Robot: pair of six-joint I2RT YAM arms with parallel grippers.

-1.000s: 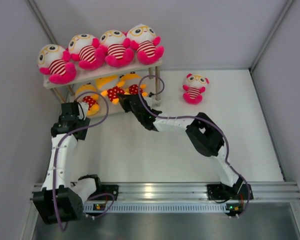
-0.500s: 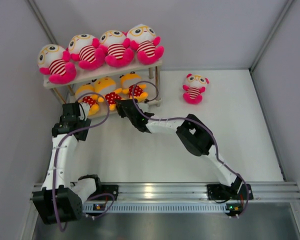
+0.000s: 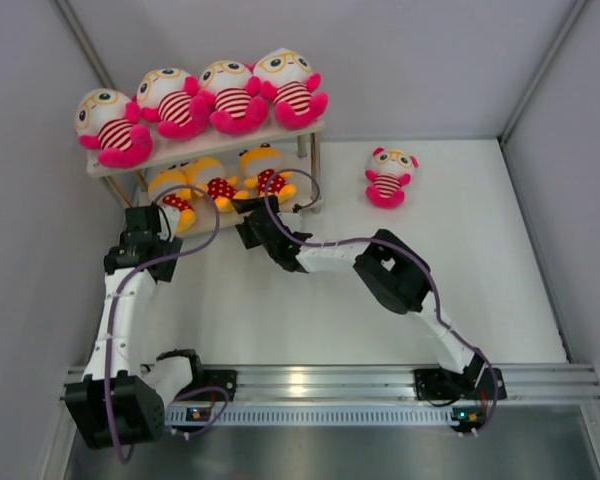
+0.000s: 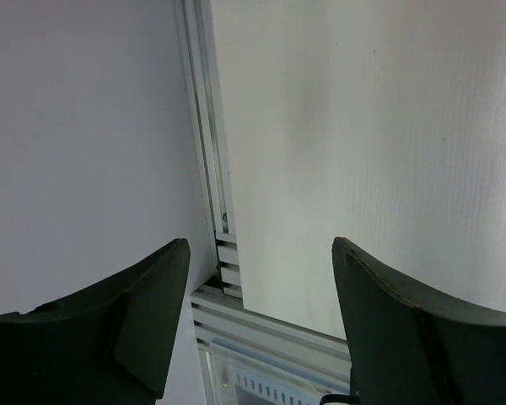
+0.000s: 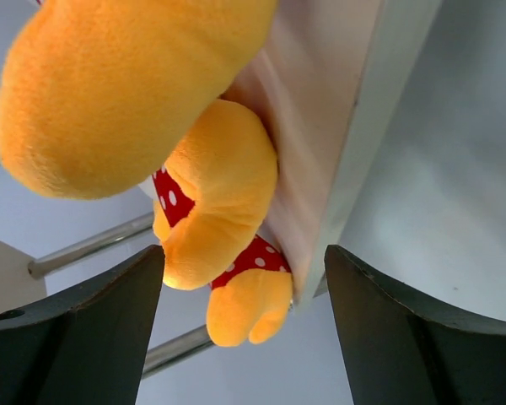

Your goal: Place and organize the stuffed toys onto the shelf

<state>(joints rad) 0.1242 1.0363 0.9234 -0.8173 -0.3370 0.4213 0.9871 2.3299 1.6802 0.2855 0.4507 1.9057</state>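
The right end effector [image 3: 252, 222] sits at the front of the shelf's [image 3: 265, 136] lower tier. Its fingers are spread, and the middle orange plush [image 3: 218, 186] lies ahead of the gap with neither finger touching it. In the wrist view the plush rests on the lower board [image 5: 337, 126] with its feet set back from the front edge, so I'd say a nudge back isn't needed.

The left end effector [image 4: 260, 245] is also spread and holds nothing. It hangs by the shelf's left end, close to the side wall, and looks parked out of the way.

Four striped toys [image 3: 230, 95] sit shoulder to shoulder on the top tier and fill it end to end. The three orange plush share the lower tier, where the only gap is a little room by the right leg. The fifth striped toy [image 3: 388, 177] sits upright on the worktop [image 3: 260, 320], right of the shelf and well apart from it.

The worktop around that toy is open, so the right arm has room to swing over. Its cable loops near the shelf's right leg, though, and I'd back straight out first.
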